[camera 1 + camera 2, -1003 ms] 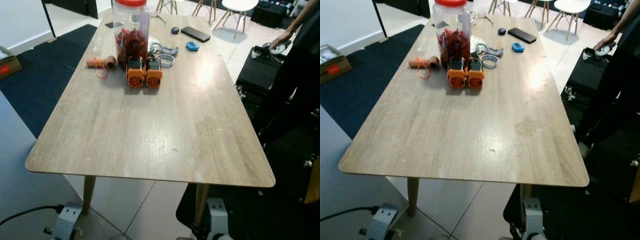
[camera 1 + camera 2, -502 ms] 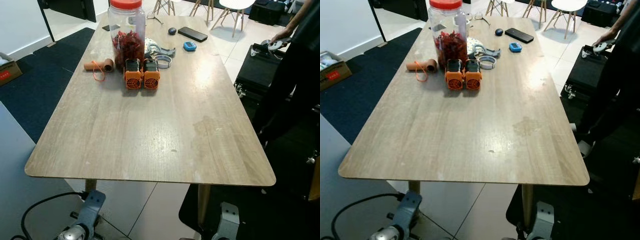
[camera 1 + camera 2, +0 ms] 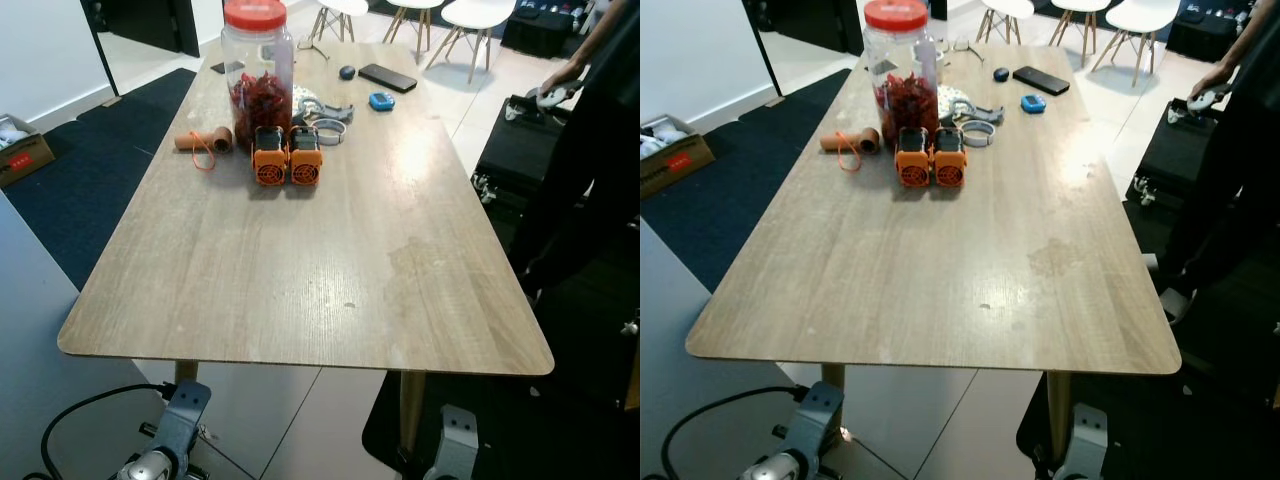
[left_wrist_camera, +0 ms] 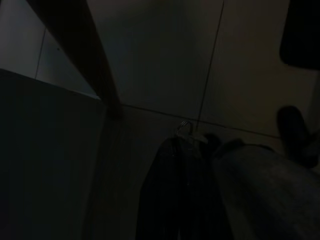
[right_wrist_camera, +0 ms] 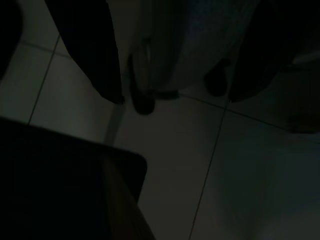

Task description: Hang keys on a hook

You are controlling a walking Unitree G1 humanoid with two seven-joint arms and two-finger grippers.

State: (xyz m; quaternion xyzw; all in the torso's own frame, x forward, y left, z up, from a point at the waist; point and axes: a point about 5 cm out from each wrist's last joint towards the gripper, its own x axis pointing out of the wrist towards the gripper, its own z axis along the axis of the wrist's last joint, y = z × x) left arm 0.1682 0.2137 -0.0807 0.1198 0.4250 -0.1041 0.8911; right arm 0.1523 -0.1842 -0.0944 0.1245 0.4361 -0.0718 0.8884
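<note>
1. Left eye view: a long wooden tabletop (image 3: 300,260) is seen from its near end, with all items grouped at the far end.
2. A clear jar (image 3: 258,60) with a red lid and red contents is shown upright. Two orange units (image 3: 287,156) are set side by side just in front of it.
3. A cardboard roll (image 3: 205,141) with an orange cord is laid to the left of the units. Grey metal pieces (image 3: 325,110), among them a ring, are placed to the right of the jar. Whether these are the keys cannot be told.
4. A black phone (image 3: 387,77), a small blue item (image 3: 380,101) and a dark round item (image 3: 347,72) are found farther back.
5. A person (image 3: 600,150) in dark clothing is stood at the right of the tabletop, with a hand (image 3: 560,85) closed on a pale object.
6. The left arm (image 3: 170,440) and right arm (image 3: 452,455) are hung low beside the near table legs.
7. Left wrist view, very dark: a small pale metal loop (image 4: 186,131) is glimpsed at the tip of the left gripper (image 4: 172,165). It cannot be identified, and it cannot be told whether this gripper is apart or together.
8. Right wrist view, dark: the right gripper (image 5: 173,99) is shown spread apart over pale floor tiles (image 5: 240,165), with nothing clamped.
</note>
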